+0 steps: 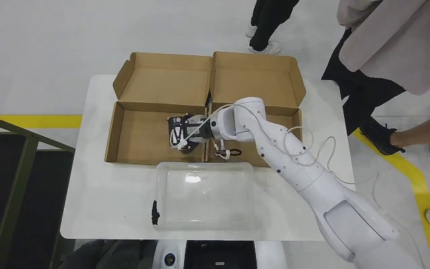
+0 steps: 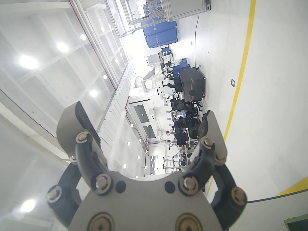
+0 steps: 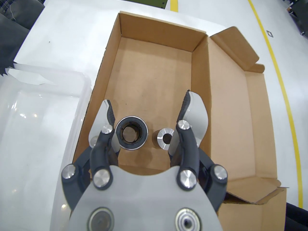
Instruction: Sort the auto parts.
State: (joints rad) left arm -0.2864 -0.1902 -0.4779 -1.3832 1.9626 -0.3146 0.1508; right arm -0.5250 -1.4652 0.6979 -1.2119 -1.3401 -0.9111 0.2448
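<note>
My right gripper [image 3: 148, 100] hangs open well above the floor of the left cardboard box [image 3: 154, 68], at the end nearest the other box. Below its fingers two parts stand on the cardboard: a dark ring-shaped bearing [image 3: 131, 133] and a smaller silver bushing [image 3: 166, 138]. Neither part is gripped. From above, the right gripper [image 1: 180, 131] covers both parts in the left box [image 1: 134, 138]. My left gripper [image 2: 144, 118] is open, holds nothing and points roughly level across the hall.
A second open cardboard box [image 1: 289, 121] adjoins the first. A clear plastic bin [image 1: 201, 202] stands in front of both boxes, with a black scrap [image 1: 154, 214] on its left rim. Both box lids stand open at the back.
</note>
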